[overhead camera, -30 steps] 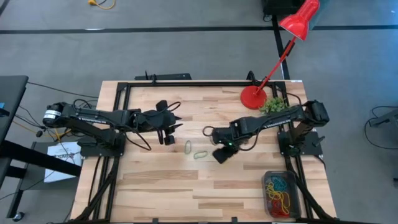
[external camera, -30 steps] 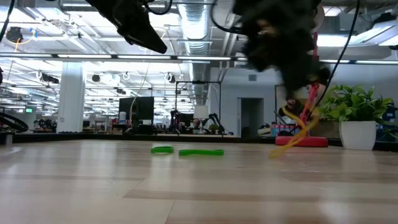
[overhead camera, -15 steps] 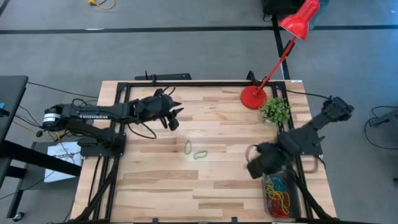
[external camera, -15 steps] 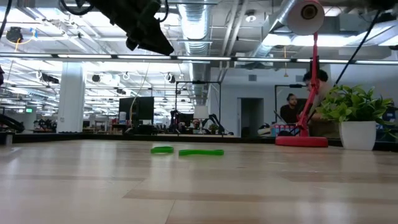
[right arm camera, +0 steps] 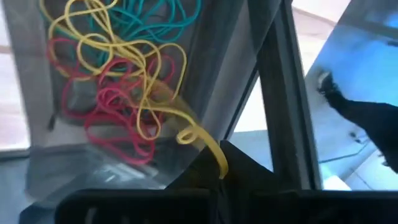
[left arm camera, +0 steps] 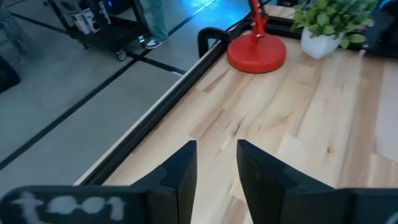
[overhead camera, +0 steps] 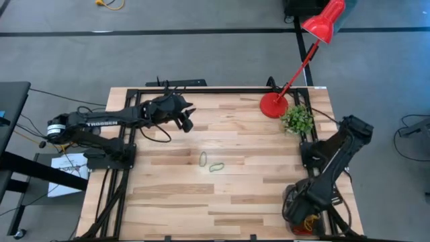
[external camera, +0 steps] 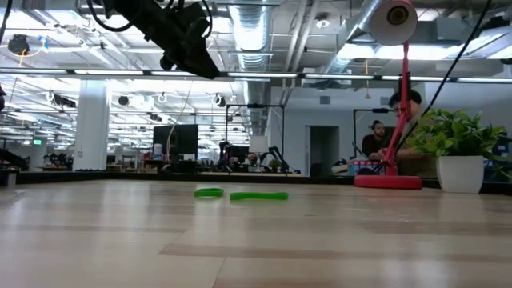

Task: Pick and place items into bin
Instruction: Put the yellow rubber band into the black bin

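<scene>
Two green loops lie flat on the table's middle, also seen in the low view as loops. The bin sits at the near right corner and holds yellow, red and teal loops; in the high view the right arm covers most of it. My right gripper is above the bin, shut on a yellow loop. My left gripper hangs open and raised near the far left, away from the loops. My right gripper pinches one end of the yellow loop between its two shut fingers, pointing down over the bin. The loop runs away from the fingers in a curl toward the pile in the bin; whether its far end rests on the pile I cannot tell.
A red lamp base and a small potted plant stand at the far right. Black frame rails border the table. Bare wood lies around the green loops. People show in the room behind.
My right arm has swung from the table's middle to the near right corner, carrying the yellow loop over the bin and leaving the low view. My left gripper has drawn back toward the far left. The green loops have stayed put.
</scene>
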